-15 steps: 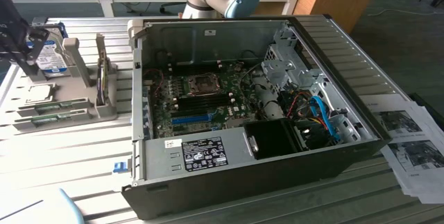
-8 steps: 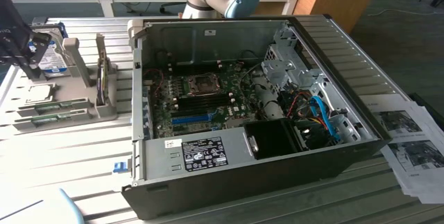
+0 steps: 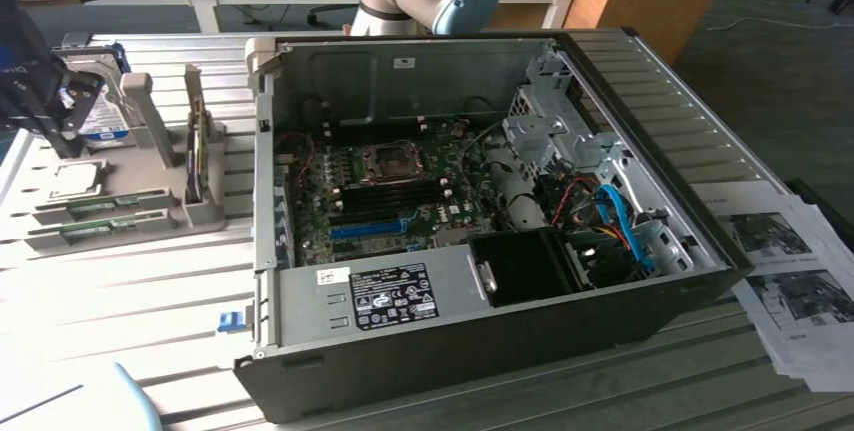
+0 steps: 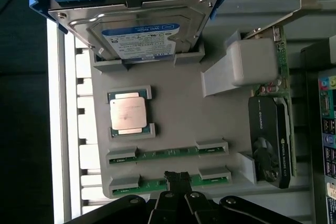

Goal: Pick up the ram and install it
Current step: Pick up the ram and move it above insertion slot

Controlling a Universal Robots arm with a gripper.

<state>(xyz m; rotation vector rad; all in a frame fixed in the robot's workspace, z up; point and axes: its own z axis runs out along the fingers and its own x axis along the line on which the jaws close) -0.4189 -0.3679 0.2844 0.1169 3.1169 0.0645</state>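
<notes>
Gripper: nearest my wrist camera is the gripper. I read its fingers as drawn together, no gap between them and nothing clamped. It hangs over the grey holder, and its tip crosses the ram along the holder's edge row. I cannot tell whether it touches the stick.
Ram: the ram is a thin green stick. It sits in the pair of slots on the side of the holder farthest from the hard drive, and I see it on both sides of the gripper tip.
Second ram stick: the second ram stick lies parallel in the next pair of slots, one row further into the holder.
Processor chip: the processor chip is a square silver part seated in a pocket near the middle of the holder.
Hard drive: the hard drive is silver with a blue-white label and stands tilted in the holder's end bracket.
Graphics card: the graphics card stands on edge along the holder's side nearest the computer.
Computer case: the computer case is open and lies just beside the holder, toward the exterior view's right. I see the motherboard inside it.
Worktop: the slatted metal worktop carries both the holder and the case.
Papers: the printed papers lie on the far side of the case from the holder.
</notes>
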